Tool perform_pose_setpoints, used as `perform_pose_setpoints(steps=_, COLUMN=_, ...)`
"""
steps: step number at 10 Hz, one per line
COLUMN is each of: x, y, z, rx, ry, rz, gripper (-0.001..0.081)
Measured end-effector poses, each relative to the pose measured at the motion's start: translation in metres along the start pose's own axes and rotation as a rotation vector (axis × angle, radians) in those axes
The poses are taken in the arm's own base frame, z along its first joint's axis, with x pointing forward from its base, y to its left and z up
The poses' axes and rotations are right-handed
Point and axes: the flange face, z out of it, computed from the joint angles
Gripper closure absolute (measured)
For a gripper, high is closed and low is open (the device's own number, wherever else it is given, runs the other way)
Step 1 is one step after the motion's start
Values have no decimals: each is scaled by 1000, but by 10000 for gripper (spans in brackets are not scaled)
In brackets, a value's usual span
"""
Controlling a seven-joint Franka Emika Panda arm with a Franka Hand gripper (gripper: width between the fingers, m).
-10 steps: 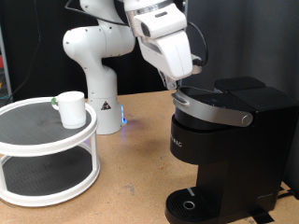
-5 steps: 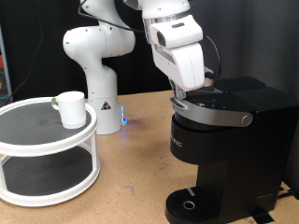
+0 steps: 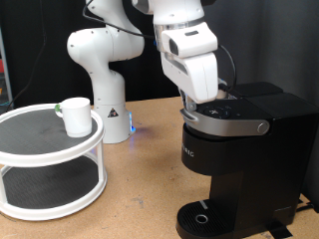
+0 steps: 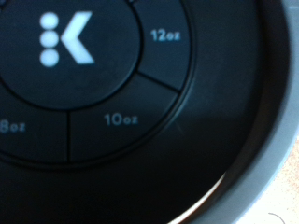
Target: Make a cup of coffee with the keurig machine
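The black keurig machine (image 3: 242,159) stands at the exterior view's right with its grey-silver lid handle (image 3: 231,120) down. My gripper (image 3: 203,104) points straight down onto the machine's top button panel, and its fingertips are hidden behind the hand. The wrist view is filled by that panel (image 4: 112,84), very close, with the white K logo (image 4: 67,38) and the 12oz (image 4: 164,35), 10oz (image 4: 120,119) and 8oz labels. No fingers show in the wrist view. The white cup (image 3: 75,116) stands on the top tier of a round stand at the exterior view's left, far from the gripper.
The white two-tier round stand (image 3: 45,164) fills the exterior view's lower left. The arm's white base (image 3: 105,85) stands behind it on the wooden table (image 3: 145,189). The machine's round drip spot (image 3: 203,217) has nothing on it.
The hand has swung towards the exterior view's right and come upright over the machine's lid, keeping its height over the button panel. The cup has not moved.
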Motion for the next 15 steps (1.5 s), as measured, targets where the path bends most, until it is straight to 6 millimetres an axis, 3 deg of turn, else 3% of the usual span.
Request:
perform_pose_setpoints(steps=3, x=-5, y=2, z=20, rx=-8, ry=-35, rz=0, gripper=800)
perform_pose_setpoints(steps=9, x=-4, y=4, z=18, rx=8, ry=11, rz=31, gripper=800)
perform_pose_setpoints(steps=11, x=0, y=4, z=8, rx=50, ry=80, rz=53, gripper=800)
perform_pose_setpoints(steps=15, x=2, y=6, z=-32, rx=104, ry=149, rz=62, gripper=800)
